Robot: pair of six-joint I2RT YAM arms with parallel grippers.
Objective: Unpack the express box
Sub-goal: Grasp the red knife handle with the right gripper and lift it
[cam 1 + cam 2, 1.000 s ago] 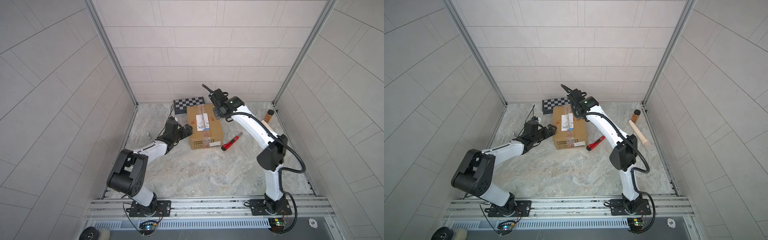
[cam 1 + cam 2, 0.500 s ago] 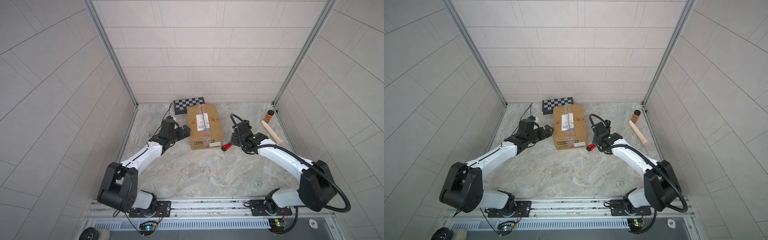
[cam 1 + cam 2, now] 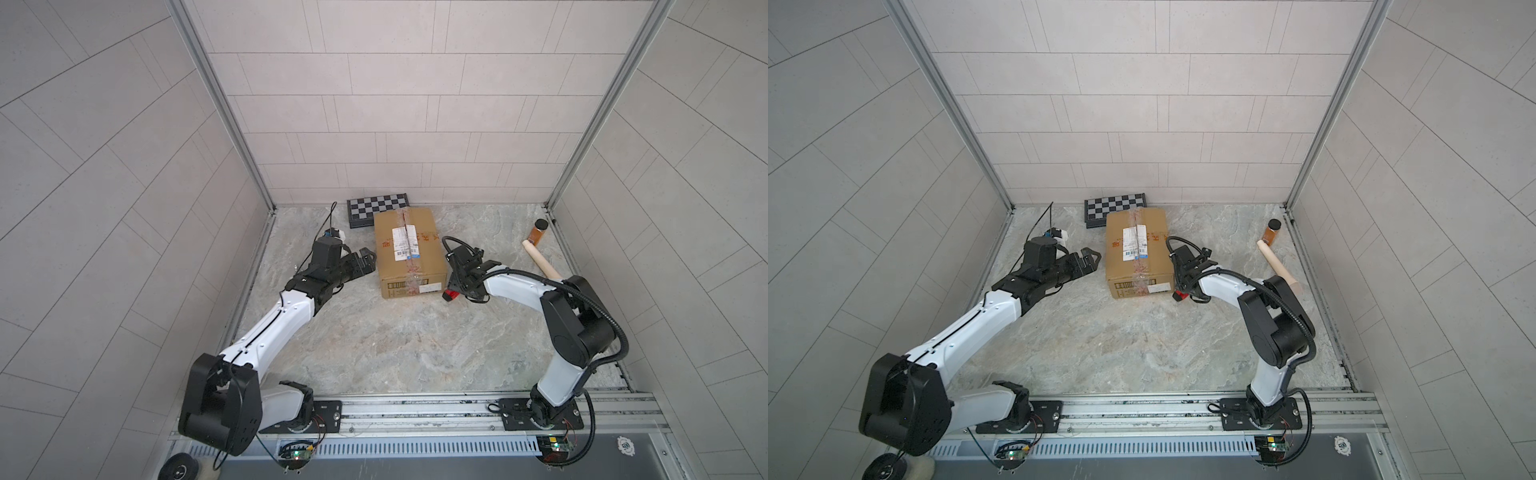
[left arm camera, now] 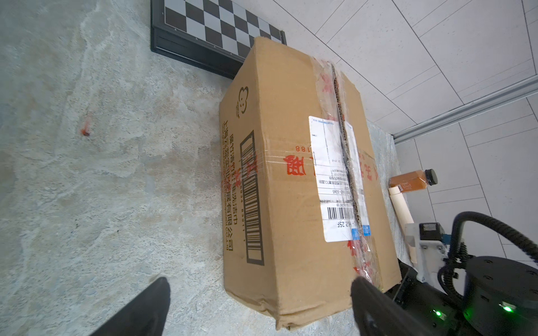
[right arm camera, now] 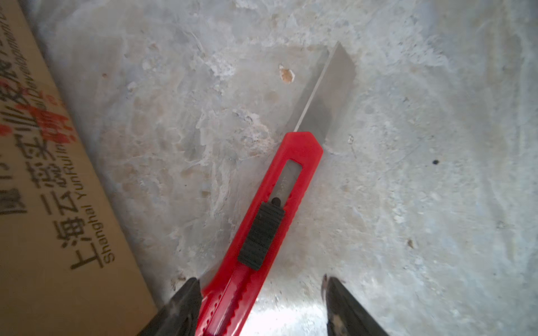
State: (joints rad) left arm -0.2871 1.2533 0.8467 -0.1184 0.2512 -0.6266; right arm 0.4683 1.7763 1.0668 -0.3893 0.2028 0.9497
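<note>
Express box [image 3: 409, 249] [image 3: 1138, 253] sits on the marble tabletop [image 3: 395, 340], back-middle, long axis running front to back. White label and red characters face up; barcode panel on the near end face. Top flaps lie down. In the left wrist view the box [image 4: 305, 189] shows clear tape and a corrugated edge along the centre seam, running through the label.

Checkered board case [image 3: 378, 210] [image 3: 1115, 210] [image 4: 215, 32] lies flat behind the box's far left corner, against the back wall. Whether it touches the box, cannot tell.

Left gripper [image 3: 368, 261] [image 3: 1094, 262] [image 4: 259, 285]: jaws spread as wide as they go, nothing held. It is raised above the height of the box's top, off the box's left side face.

Right gripper [image 3: 455, 286] [image 3: 1181, 289] [image 5: 260, 282]: low at the box's near right corner, jaws apart. They straddle the handle of a red utility knife [image 5: 279, 203] [image 3: 450, 296] [image 3: 1179, 296]. One finger [image 5: 186, 296] is right at the handle's edge, the other stands clear of it. No clamp on the knife. Knife lies on the marble, blade [image 5: 329, 93] extended, black slider forward, box wall [image 5: 43, 203] close alongside.

Far right, well apart from the box: small bottle [image 3: 537, 232] [image 3: 1269, 233] [image 4: 413, 181] with brown contents and a black cap, standing upright. A pale wooden rod [image 3: 541, 259] [image 3: 1278, 262] [image 4: 403, 209] lies just beside it.
</note>
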